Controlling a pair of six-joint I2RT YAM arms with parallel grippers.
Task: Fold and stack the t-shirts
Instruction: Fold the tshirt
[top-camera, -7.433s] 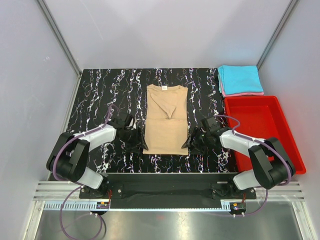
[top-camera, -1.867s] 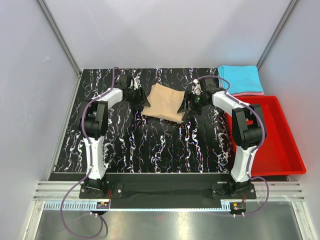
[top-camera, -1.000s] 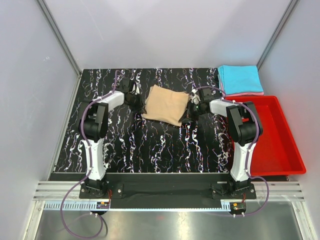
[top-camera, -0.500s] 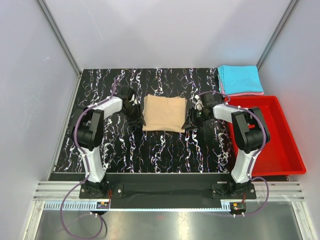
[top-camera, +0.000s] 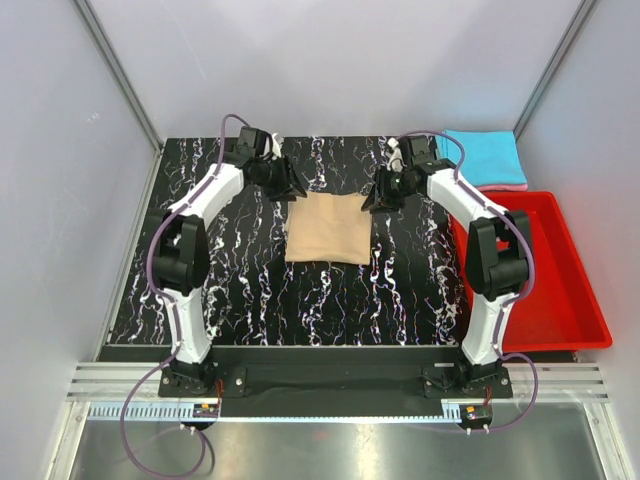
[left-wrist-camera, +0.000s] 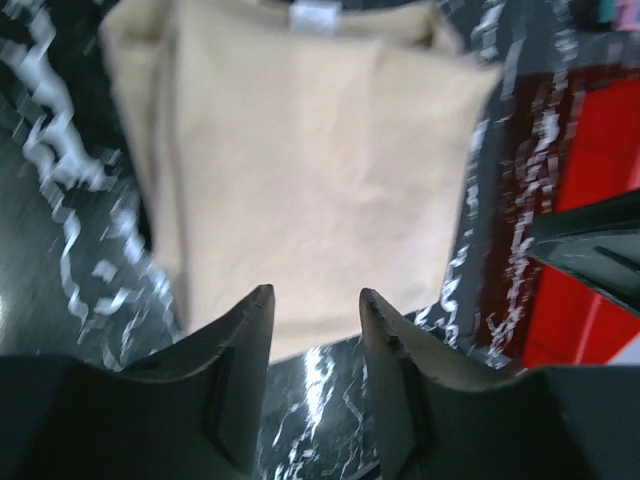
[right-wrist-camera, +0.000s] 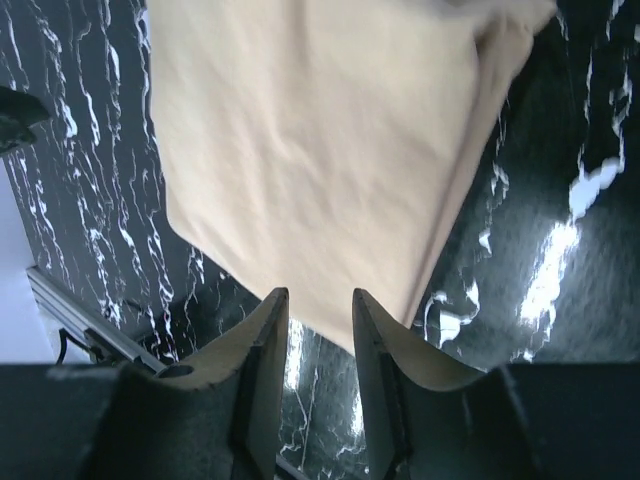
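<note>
The tan t-shirt (top-camera: 328, 228) lies folded into a flat square at the middle of the black marble table (top-camera: 220, 270). My left gripper (top-camera: 291, 189) hovers off its far left corner, jaws apart and empty. My right gripper (top-camera: 371, 198) hovers off its far right corner, jaws apart and empty. In the left wrist view the tan shirt (left-wrist-camera: 310, 170) shows its white neck label (left-wrist-camera: 315, 15) beyond my left gripper (left-wrist-camera: 315, 298). In the right wrist view the shirt (right-wrist-camera: 320, 150) lies beyond my right gripper (right-wrist-camera: 318, 297). The folded cyan shirt (top-camera: 483, 155) rests on a pink one (top-camera: 492, 187) at the far right corner.
A red plastic bin (top-camera: 575, 290) stands along the right edge of the table, just near of the cyan and pink stack; it also shows in the left wrist view (left-wrist-camera: 600, 120). Grey walls close in the table at the back and both sides.
The long tan shirt was folded in half into a square. In the last half second both grippers moved from its sides toward the far edge and rose.
</note>
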